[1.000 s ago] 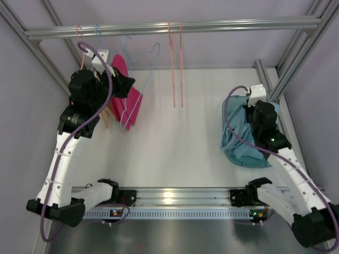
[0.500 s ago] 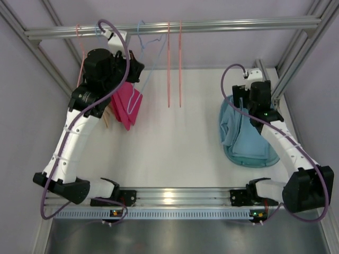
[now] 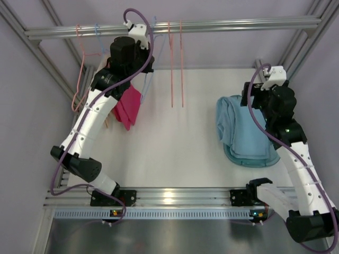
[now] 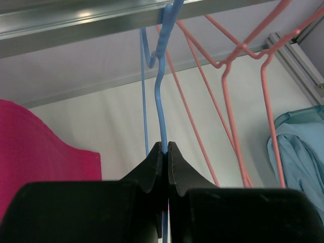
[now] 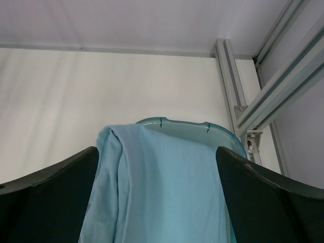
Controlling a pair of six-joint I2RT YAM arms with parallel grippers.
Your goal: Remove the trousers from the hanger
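My left gripper is up near the top rail, shut on the wire of an empty blue hanger whose hook reaches the rail. Below and left of it hang the magenta trousers, partly behind my left arm. The light blue trousers lie draped over a teal basin at the right. My right gripper is open just above them, with its fingers wide apart on either side of the cloth and apart from it.
Two pink hangers hang from the rail just right of the blue one. Another pink hanger hangs far left. Aluminium frame posts stand close behind the basin.
My right gripper opened, let go of the light blue trousers and drew back from the basin. My left arm carried the blue hanger right along the rail.
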